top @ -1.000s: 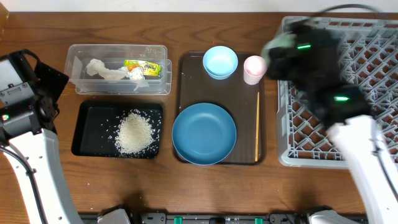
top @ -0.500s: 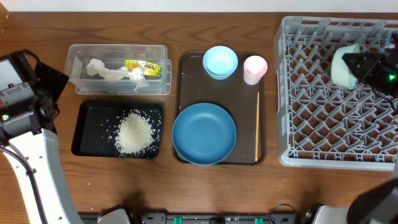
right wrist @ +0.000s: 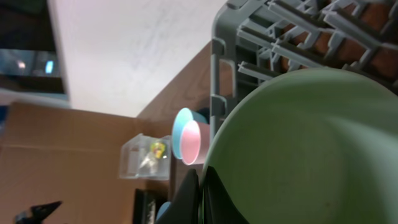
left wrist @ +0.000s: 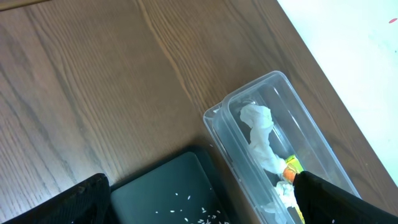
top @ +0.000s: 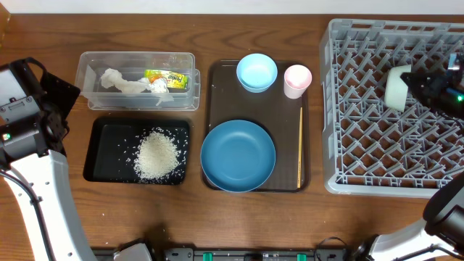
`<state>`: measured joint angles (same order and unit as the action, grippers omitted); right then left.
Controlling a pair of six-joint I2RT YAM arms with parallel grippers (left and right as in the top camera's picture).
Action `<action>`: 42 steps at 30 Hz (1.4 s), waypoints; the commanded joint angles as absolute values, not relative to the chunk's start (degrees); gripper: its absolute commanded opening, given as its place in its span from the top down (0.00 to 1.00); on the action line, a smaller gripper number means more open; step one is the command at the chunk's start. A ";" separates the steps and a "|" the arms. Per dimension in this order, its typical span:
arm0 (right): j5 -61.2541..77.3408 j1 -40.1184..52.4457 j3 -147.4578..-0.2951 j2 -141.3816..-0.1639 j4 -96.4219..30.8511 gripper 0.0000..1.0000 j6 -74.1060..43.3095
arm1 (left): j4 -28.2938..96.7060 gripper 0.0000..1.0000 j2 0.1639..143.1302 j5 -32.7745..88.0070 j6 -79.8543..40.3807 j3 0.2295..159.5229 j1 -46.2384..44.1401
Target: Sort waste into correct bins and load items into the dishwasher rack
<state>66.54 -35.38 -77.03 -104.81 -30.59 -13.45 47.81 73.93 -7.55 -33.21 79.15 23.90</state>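
My right gripper (top: 408, 82) is shut on the rim of the mint green bowl (top: 396, 88), holding it on edge over the grey dishwasher rack (top: 377, 163). In the right wrist view the fingertips (right wrist: 198, 190) pinch the bowl (right wrist: 311, 143) wall. The left gripper (left wrist: 199, 211) hangs open and holds nothing, above the near corners of the black tray (left wrist: 168, 186) and clear tub (left wrist: 273, 130). Rice (top: 157, 154) lies in the black tray (top: 101, 156). Tissue (top: 123, 82) and a wrapper (top: 165, 77) lie in the tub (top: 138, 103).
A brown serving tray (top: 217, 94) holds the dark blue plate (top: 238, 155), light blue bowl (top: 257, 72), pink cup (top: 297, 80) and chopsticks (top: 300, 145). The left arm (top: 29, 116) stands at the table's left edge.
The right arm has carried the mint green bowl from the rack's back left corner to over its middle and tipped it on edge. The left arm is unchanged.
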 commanded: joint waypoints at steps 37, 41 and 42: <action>28.69 -41.60 -76.73 -76.16 -41.08 0.39 -21.15 | 47.97 0.04 74.15 -8.21 -33.52 79.72 24.14; 28.25 -37.87 -76.73 -72.36 -41.87 0.39 -20.95 | 47.97 0.04 74.15 -8.21 -33.52 79.72 24.16; 27.16 -36.38 -76.73 -71.61 -42.22 0.39 -20.95 | 47.97 0.04 74.15 -8.21 -33.52 79.72 24.16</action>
<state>29.34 -39.48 -76.82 -73.38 -41.63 -20.60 47.79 73.93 -7.55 -33.21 79.15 23.90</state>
